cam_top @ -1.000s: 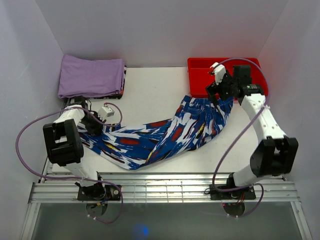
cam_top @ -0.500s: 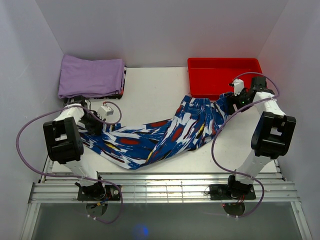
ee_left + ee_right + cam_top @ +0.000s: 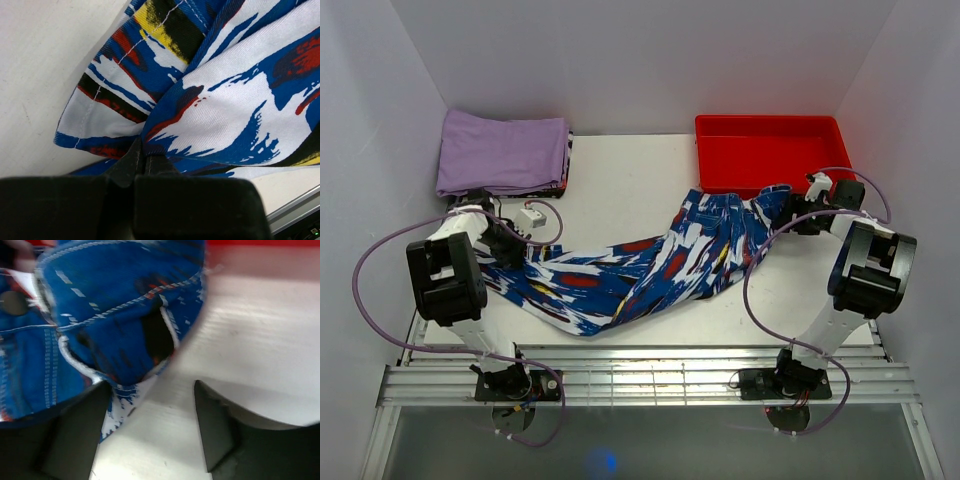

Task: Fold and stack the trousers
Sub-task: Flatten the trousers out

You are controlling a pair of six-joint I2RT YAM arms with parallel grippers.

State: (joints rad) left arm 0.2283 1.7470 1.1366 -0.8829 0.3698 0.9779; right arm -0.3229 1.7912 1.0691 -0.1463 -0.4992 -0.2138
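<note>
The trousers, printed in blue, white, red and black, lie stretched across the table from the left arm to the red bin. My left gripper is shut on a leg end; in the left wrist view the black jaws pinch a fold of the trousers. My right gripper sits low at the waistband end, open. In the right wrist view the waistband bulges ahead and to the left. Its hem touches the left finger, and bare table lies between the jaws of the right gripper.
A folded lilac cloth lies at the back left corner. A red bin stands at the back right, just behind the waistband. White walls close in on both sides, and a metal rail runs along the near edge.
My right arm has swung from over the bin's front left corner out to the right and down to the table beside the waistband, its jaws narrowing slightly. The left gripper has kept its hold.
</note>
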